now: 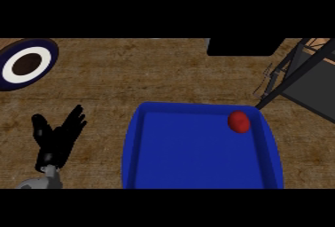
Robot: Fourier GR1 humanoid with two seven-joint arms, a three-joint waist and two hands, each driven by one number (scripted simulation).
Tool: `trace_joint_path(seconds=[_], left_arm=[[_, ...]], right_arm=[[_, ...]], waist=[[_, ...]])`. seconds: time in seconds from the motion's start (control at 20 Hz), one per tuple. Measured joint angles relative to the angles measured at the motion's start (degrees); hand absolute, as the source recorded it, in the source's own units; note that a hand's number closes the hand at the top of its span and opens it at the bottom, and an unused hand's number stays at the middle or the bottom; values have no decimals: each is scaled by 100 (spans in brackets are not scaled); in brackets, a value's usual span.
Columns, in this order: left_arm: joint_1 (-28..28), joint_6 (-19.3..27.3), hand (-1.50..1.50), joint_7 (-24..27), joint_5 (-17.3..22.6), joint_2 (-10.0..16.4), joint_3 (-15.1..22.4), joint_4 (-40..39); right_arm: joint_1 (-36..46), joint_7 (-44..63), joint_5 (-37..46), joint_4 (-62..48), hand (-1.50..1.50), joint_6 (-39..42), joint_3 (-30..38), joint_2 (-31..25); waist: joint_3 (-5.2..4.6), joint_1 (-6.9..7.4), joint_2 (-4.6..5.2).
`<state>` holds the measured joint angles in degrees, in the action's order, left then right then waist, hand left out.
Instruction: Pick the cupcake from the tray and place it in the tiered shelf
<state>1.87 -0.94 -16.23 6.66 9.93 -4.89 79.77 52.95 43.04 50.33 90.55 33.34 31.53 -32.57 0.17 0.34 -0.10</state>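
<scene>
The cupcake (239, 121), which you see as a red rounded lump, sits inside the blue tray (133, 150), in its upper right corner and close to the rim. At the lower left of the frame you have the left hand (57, 137), fingers spread straight and pointing up, holding nothing, resting over the wooden counter (131, 75) apart from the tray. You can count one cupcake, one tray, one hand, one tiered shelf (307, 75) at the upper right, and one plate (40, 60) at the upper left.
</scene>
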Motion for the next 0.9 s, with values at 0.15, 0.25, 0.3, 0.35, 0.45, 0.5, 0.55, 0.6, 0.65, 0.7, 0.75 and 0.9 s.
trace_joint_path(seconds=[0.15, 0.25, 0.3, 0.35, 0.45, 0.5, 0.55, 0.6, 0.65, 0.7, 0.75, 0.9], left_arm=[[-50, -26, 0, 16, 3, 1, -17, 54], [-21, -40, 0, 13, 3, 5, -42, -6], [-9, -43, 0, -25, 11, 10, -54, 0], [11, -61, 0, -67, 18, 26, -67, -13], [26, -67, 0, -125, 9, 39, -70, 12], [66, -95, 0, -117, 21, 70, -107, -45], [53, -48, 0, -80, -24, 2, -62, -32], [53, -80, 0, -132, 10, 22, -83, -6], [33, -68, 0, -54, -25, -12, -65, -21], [32, -52, 0, -56, -45, -31, -54, -19], [51, 32, 0, -129, -92, -68, -34, 10], [-5, 13, 0, -241, -97, -53, -24, 150]], right_arm=[[-85, -183, -11, -332, 150, -314, -43, -129], [-133, -309, 4, -551, 150, -528, -106, -192], [-168, -342, 42, -632, 150, -678, -178, -167], [-157, -334, 59, -696, 150, -767, -239, -172], [-170, -557, 66, -1050, 150, -1013, -250, -302], [-177, -692, 54, -1209, 150, -1122, -250, -377], [-139, -819, 15, -1385, 150, -1202, -225, -462], [-159, -858, 11, -1437, 150, -1299, -269, -454], [-187, -906, -38, -1442, 150, -1345, -275, -465], [-231, -967, -88, -1466, 150, -1420, -274, -459], [-249, -1054, -150, -1519, 150, -1432, -260, -512], [-313, -1121, -243, -1559, 150, -1543, -354, -516]], waist=[[-1, 8, 0], [1, 10, 1], [1, 11, 0], [2, 12, 1], [-1, 19, 4], [0, 18, 5], [2, 21, 5], [-1, 18, 5], [0, 13, 3], [0, 10, 0], [2, 8, -1], [-4, 8, 1]])
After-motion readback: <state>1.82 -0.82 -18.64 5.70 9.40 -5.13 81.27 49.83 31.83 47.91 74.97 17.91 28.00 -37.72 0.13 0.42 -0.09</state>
